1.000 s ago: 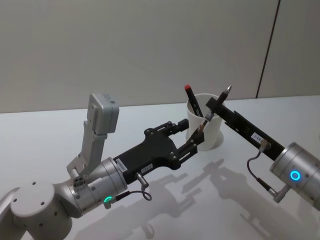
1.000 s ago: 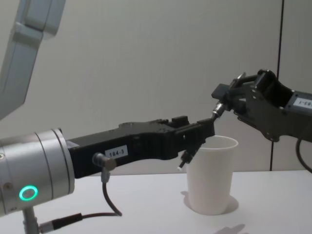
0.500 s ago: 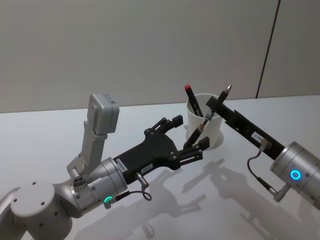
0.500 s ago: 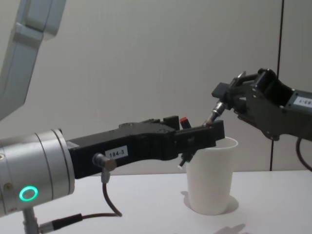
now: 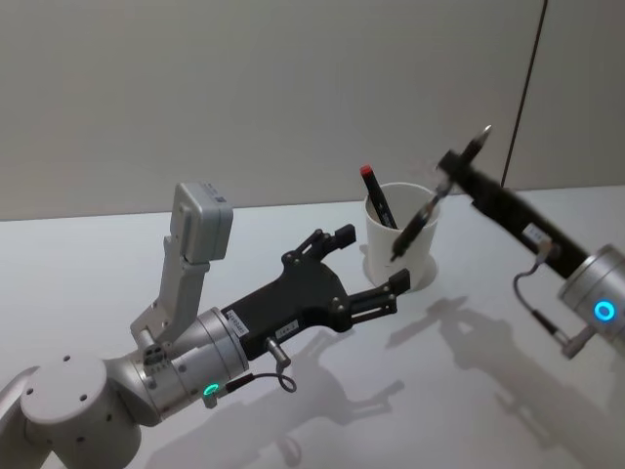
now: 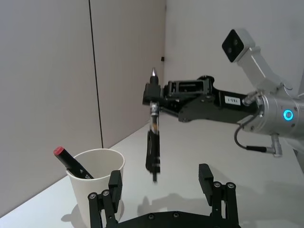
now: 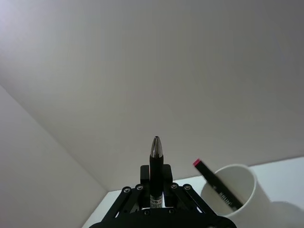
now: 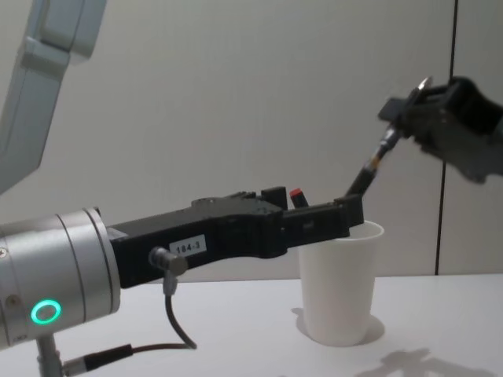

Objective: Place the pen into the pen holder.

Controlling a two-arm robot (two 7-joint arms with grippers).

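Note:
The pen (image 5: 420, 217) is black and slim, and it hangs tilted in the air with my right gripper (image 5: 452, 176) shut on its upper part. In the chest view the pen's (image 8: 371, 166) lower end sits just above the rim of the pen holder (image 8: 339, 283), a white paper cup (image 5: 402, 244). A red-capped black marker (image 5: 377, 201) leans inside it. My left gripper (image 5: 369, 262) is open beside the cup, its fingers apart and holding nothing. The left wrist view shows the pen (image 6: 153, 142) hanging beside the cup (image 6: 97, 185), above my left gripper (image 6: 160, 186).
The white table (image 5: 322, 410) stretches around the cup, with a plain wall behind. My left arm's body (image 5: 186, 366) lies across the near left of the table.
My left gripper let go of the pen's lower end and opened. My right gripper then rose up and to the right, carrying the pen with it.

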